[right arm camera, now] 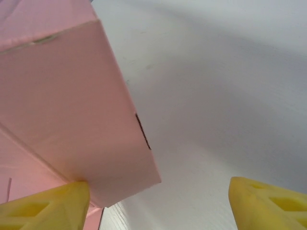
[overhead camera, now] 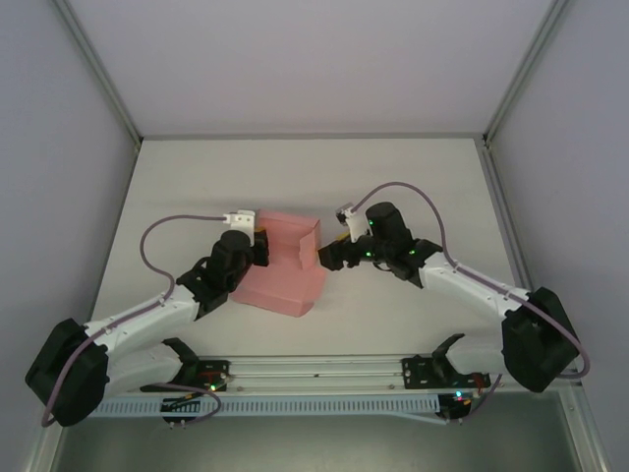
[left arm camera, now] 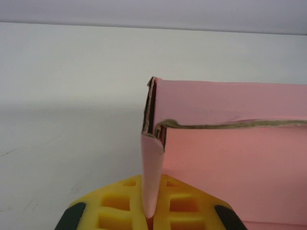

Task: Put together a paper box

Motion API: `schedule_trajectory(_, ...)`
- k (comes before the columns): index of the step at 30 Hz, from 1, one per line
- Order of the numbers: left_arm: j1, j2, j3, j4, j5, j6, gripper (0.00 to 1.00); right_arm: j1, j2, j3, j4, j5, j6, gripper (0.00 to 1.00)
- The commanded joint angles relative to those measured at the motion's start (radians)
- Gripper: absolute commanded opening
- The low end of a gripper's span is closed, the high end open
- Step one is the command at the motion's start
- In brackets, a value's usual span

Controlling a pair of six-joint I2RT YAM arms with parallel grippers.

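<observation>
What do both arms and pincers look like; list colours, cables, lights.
Left arm and right arm: white links, black joints with green lights, a mauve cable looping to each wrist. Left pincer and right pincer: yellow fingers with moulded recesses.

lab test cell | white table (overhead camera: 413, 187) | grey enclosure walls (overhead camera: 59, 177)

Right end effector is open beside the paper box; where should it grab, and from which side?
Probably the paper box's upright right wall, pinched across its thin free end from the right: the right end effector faces it, and the left end effector pinches the opposite flap.
</observation>
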Motion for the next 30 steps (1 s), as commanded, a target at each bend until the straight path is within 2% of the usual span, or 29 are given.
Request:
schedule_trajectory(1, 0.004, 0.003, 0.024, 0.025, -0.016, -0.023, 0.0, 0.027, 0.02, 0.059, -0.015, 0.037, -0.018, 0.75)
schedule_trajectory(6, 0.003, 0.002, 0.025, -0.005, -0.072, -0.022, 0.0, 0.029, -0.013, 0.073, -0.083, 0.115, 0.001, 0.71)
schedule_trajectory(15, 0.003, -0.001, 0.02, -0.006, -0.075, -0.013, 0.0, 0.032, -0.049, 0.052, -0.065, 0.022, -0.003, 0.7)
schedule_trajectory(24, 0.002, 0.006, 0.024, 0.007, -0.038, -0.019, 0.0, 0.033, 0.067, 0.112, 0.015, -0.044, -0.011, 0.69)
schedule_trajectory(28, 0.0, 0.014, 0.029, 0.008, -0.032, -0.024, 0.0, 0.041, 0.125, 0.151, 0.036, 0.031, 0.011, 0.67)
schedule_trajectory(30, -0.003, 0.016, 0.032, 0.009, -0.031, -0.024, 0.0, 0.052, 0.144, 0.171, 0.03, 0.118, 0.021, 0.6)
